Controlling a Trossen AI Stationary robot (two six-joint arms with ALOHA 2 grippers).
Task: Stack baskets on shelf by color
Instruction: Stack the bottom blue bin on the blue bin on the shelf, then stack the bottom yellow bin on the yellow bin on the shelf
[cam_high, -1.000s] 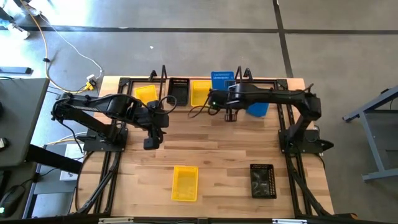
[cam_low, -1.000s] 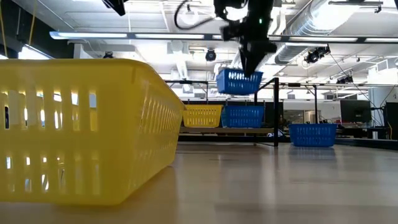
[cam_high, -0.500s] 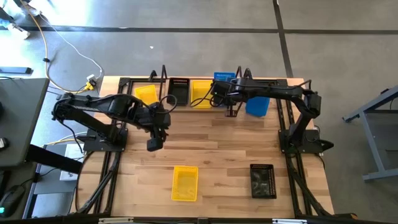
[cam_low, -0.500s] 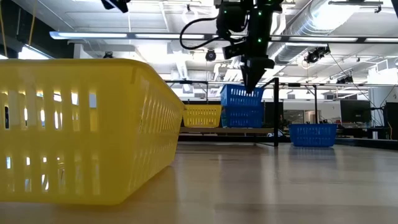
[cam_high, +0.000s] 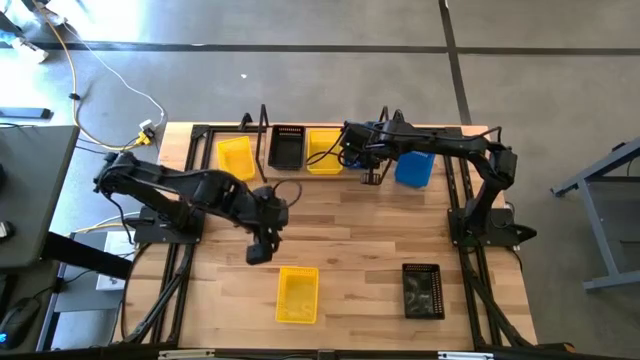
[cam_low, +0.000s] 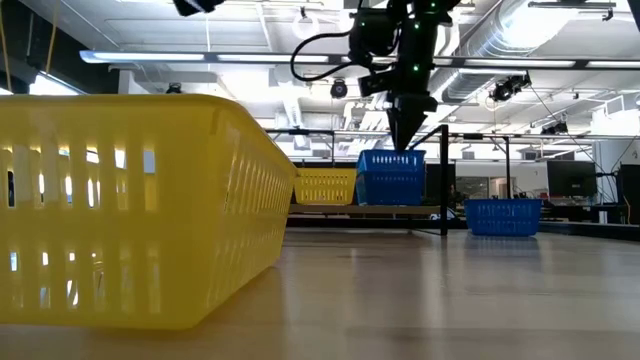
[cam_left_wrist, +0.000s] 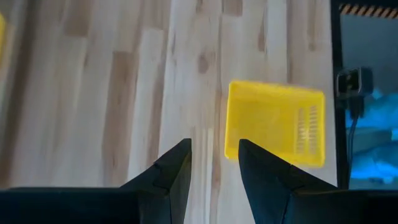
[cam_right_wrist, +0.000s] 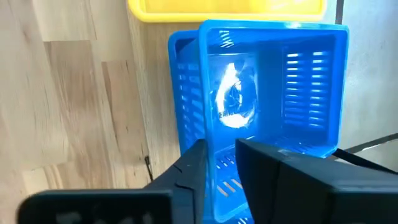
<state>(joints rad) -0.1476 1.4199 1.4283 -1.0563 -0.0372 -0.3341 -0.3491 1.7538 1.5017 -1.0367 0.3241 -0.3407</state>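
Note:
My right gripper (cam_low: 405, 138) stands over the shelf (cam_low: 330, 208), letting go of a blue basket (cam_right_wrist: 292, 87) that sits nested in a second blue basket (cam_right_wrist: 181, 93). A yellow basket (cam_high: 235, 155) (cam_high: 322, 150) and a black one (cam_high: 287, 147) also stand on the shelf. My left gripper (cam_left_wrist: 214, 168) is open and hovers above the table, just short of a yellow basket (cam_left_wrist: 275, 124) lying flat near the table's near edge (cam_high: 297, 294). A third blue basket (cam_high: 413, 167) and a black basket (cam_high: 422, 290) rest on the tabletop. My right gripper comes at the upper blue basket from above, pointing down. Its fingers (cam_right_wrist: 193, 171) straddle one end wall (cam_right_wrist: 222, 163), one finger inside and one outside. The basket sits upright inside the lower blue basket on the shelf.
The shelf's black wire brackets (cam_high: 262, 118) (cam_high: 386, 122) rise at both ends of the plank. Black frame rails (cam_high: 170, 270) run along both table sides. Bare wood lies in the middle of the table (cam_high: 340, 220). The near yellow basket (cam_low: 130, 210) fills the low view's left.
My right gripper has moved toward the far edge and down, lowering the blue basket from above the shelf into the blue basket standing there. My left gripper has travelled toward the near edge and to the right, closer to the yellow basket on the table.

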